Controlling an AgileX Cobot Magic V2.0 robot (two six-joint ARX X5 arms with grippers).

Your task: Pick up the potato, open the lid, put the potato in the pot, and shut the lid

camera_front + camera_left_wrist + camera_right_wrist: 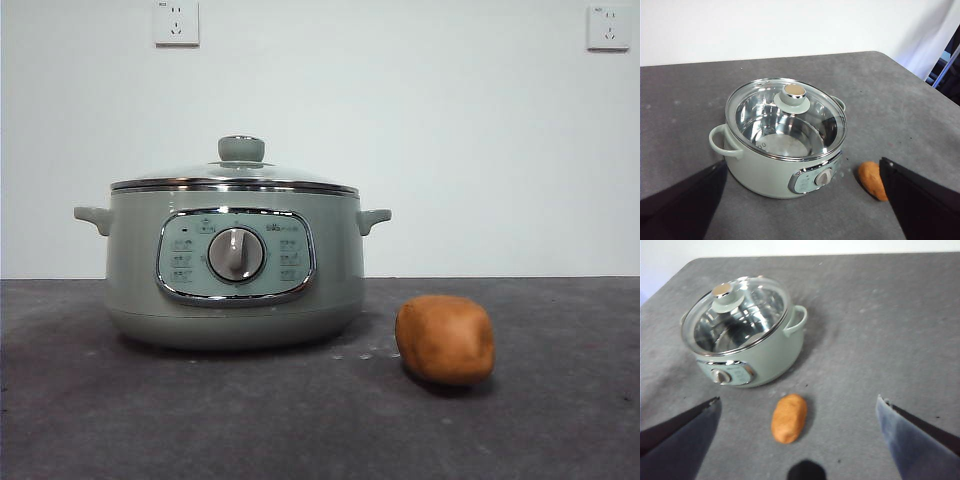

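The pale green pot stands on the grey table with its dial facing the front camera. The glass lid with its green knob sits closed on it. The orange-brown potato lies on the table just right of the pot, apart from it. The left wrist view shows the pot, the lid and the potato from above; my left gripper is open, high above them. The right wrist view shows the pot, the lid and the potato; my right gripper is open above the potato.
The grey table stretches around the pot and potato. A white wall with two sockets is behind. The table's corner and a white curtain show in the left wrist view.
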